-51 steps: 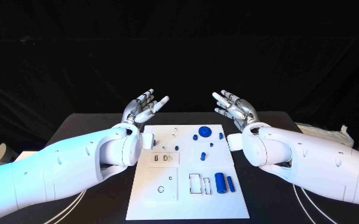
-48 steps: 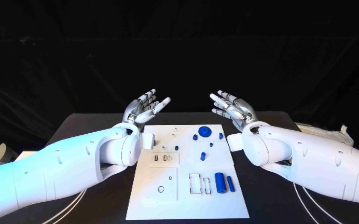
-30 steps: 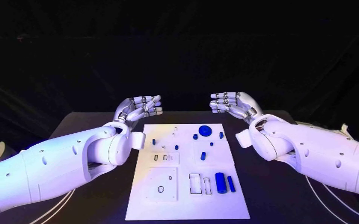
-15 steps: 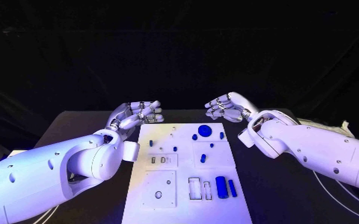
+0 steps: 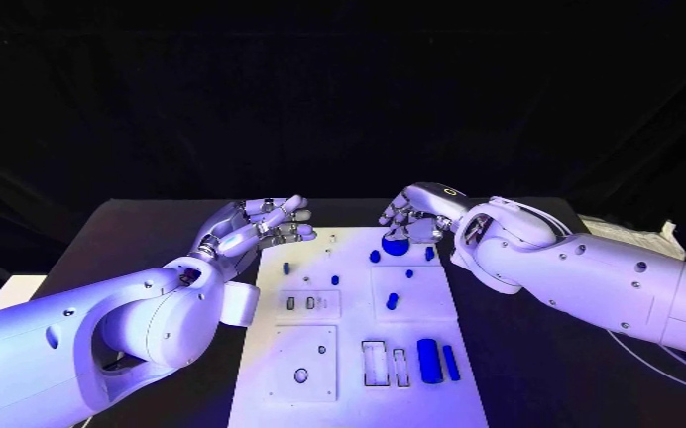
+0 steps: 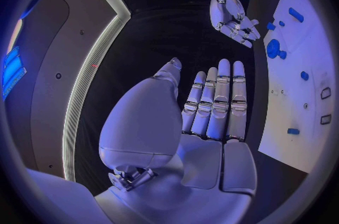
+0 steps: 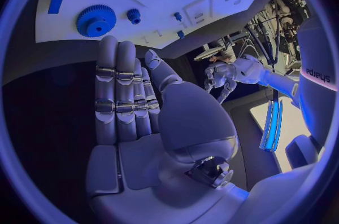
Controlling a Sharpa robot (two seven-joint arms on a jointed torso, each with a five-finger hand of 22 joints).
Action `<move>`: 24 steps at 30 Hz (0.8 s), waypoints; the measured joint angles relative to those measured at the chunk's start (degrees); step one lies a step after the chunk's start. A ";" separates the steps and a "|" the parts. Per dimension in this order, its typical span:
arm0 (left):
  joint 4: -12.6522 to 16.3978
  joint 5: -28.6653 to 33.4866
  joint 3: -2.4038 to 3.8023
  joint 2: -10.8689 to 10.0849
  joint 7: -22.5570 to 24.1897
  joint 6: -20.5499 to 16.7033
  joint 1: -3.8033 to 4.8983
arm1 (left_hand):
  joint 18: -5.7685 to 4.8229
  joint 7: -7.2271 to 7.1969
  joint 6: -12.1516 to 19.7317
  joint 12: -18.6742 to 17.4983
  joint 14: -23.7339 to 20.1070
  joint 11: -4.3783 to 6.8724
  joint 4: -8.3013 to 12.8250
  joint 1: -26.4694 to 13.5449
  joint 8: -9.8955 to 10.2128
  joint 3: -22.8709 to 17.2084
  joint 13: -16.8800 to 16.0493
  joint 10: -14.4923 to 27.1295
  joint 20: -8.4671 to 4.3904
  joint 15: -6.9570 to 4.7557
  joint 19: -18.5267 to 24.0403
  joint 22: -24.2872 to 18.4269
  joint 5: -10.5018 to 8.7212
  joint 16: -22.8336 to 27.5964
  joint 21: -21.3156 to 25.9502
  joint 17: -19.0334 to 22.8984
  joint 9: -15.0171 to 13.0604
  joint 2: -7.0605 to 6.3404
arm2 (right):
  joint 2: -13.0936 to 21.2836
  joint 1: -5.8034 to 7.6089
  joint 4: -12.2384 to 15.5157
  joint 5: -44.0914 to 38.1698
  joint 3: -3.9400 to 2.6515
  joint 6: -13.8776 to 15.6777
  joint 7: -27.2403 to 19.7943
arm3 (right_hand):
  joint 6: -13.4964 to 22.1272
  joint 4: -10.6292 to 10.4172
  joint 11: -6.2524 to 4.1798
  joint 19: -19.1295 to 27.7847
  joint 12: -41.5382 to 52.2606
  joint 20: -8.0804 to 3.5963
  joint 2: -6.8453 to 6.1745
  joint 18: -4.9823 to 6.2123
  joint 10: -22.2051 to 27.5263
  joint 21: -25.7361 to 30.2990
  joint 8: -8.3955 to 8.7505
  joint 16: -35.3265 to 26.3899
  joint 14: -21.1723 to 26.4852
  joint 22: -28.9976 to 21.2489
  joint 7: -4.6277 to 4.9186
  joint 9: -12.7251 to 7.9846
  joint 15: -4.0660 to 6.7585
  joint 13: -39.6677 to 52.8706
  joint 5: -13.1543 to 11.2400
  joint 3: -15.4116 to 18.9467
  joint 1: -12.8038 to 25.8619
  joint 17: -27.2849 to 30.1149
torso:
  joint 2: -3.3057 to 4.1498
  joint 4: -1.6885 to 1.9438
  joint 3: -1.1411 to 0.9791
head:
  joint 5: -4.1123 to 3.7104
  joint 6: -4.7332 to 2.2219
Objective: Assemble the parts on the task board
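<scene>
While both of our hands hover empty at the far end of the board, no part has been picked yet, so we judge the step in hand to be the reach for a first piece. Our right hand hangs just above the blue gear at the far edge, fingers close together and curled slightly downward, holding nothing; the right wrist view shows the fingers side by side and straight, with the gear just beyond their tips. Our left hand floats by the board's far left corner, palm sideways, fingers loosely spread and empty.

Near the gear lie several small blue pieces, one short peg sits mid-board, and a thick cylinder with a slimmer bar beside it rests at the near right, next to the open rectangular slots.

To do this well, we should lower the right hand straight down over the gear, closing thumb and fingers on its rim rather than its flat top, since the disc lies low and could slip. We keep clear of the small pieces beside it so none gets knocked. Whether the gear is already seated we cannot tell.
</scene>
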State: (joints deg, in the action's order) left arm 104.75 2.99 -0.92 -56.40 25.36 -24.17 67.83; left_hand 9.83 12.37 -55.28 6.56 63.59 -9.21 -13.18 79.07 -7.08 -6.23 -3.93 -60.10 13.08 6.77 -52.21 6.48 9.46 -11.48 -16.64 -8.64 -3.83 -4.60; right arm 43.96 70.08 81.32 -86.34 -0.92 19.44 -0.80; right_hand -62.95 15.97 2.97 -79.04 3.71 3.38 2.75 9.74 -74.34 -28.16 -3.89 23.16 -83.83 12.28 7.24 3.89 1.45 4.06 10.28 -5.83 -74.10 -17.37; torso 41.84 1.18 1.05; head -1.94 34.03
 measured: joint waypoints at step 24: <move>2.09 0.72 0.08 -1.42 -0.85 1.02 1.23 | -0.01 0.72 0.73 -1.59 -0.39 -0.81 0.54 -0.23 1.16 0.54 0.05 0.82 0.21 0.39 -0.20 -0.47 0.00 1.13 0.46 -0.18 0.01 0.23 | -1.74 0.45 1.68 -13.65 0.00 -9.77 6.11 | 0.52 -4.03 0.82 -1.18 0.00 0.84 -4.80 -2.24 4.74 -36.20 0.00 28.84 0.01 37.27 0.27 0.00 -0.01 -0.23 -1.09 -8.76 3.13 -25.95 | 3.35 0.85 -0.25 | 0.14 -0.52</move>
State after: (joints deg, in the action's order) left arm 106.84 3.71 -0.84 -57.82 24.52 -23.15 69.06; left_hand 9.82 13.10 -54.55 4.97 63.20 -10.03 -12.64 78.84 -5.93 -5.69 -3.88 -59.28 13.28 7.16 -52.41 6.02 9.46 -10.36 -16.18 -8.82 -3.81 -4.38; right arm 42.23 70.54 83.00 -99.99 -0.92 9.67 5.31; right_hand -62.43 11.93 3.79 -80.22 3.71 4.22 -2.05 7.50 -69.60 -64.37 -3.89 52.00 -83.82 49.54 7.51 3.90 1.45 3.83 9.18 -14.58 -70.97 -43.31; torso 45.19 2.03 0.80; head -1.81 33.51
